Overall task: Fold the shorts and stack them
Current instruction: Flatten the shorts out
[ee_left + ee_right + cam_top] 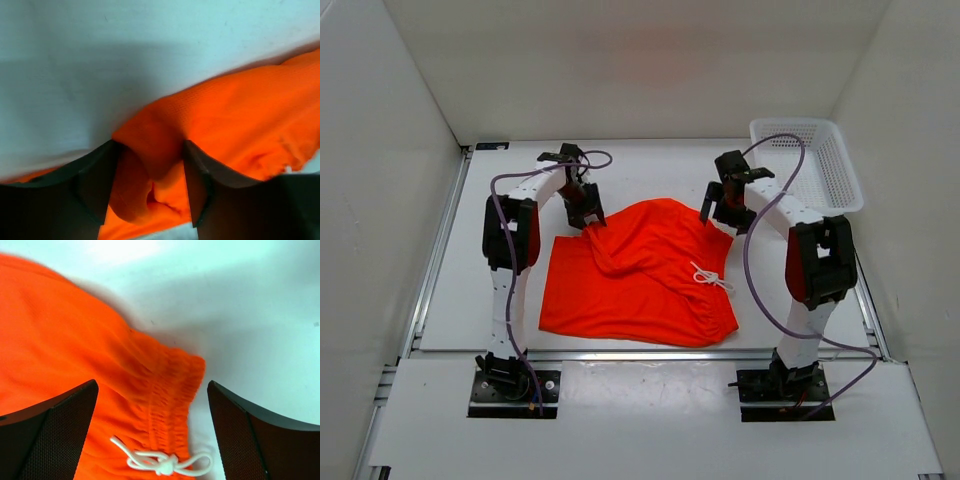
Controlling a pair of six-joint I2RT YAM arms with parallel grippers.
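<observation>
- The shorts [640, 275] lay mid-counter [470, 300], partly doubled over, with the waistband [170, 385] and drawstring [162, 462] toward 3 o'clock.
- The left fingers [95, 190] stood at the garment's 10 o'clock corner with bunched fabric between them. Whether they pinched it could not be told.
- The right fingers [55, 430] were spread wide above the waistband at 2 o'clock, released and holding nothing.
- Recommended procedure: close both sets of fingers on the fabric, then move it to carry on the fold.
</observation>
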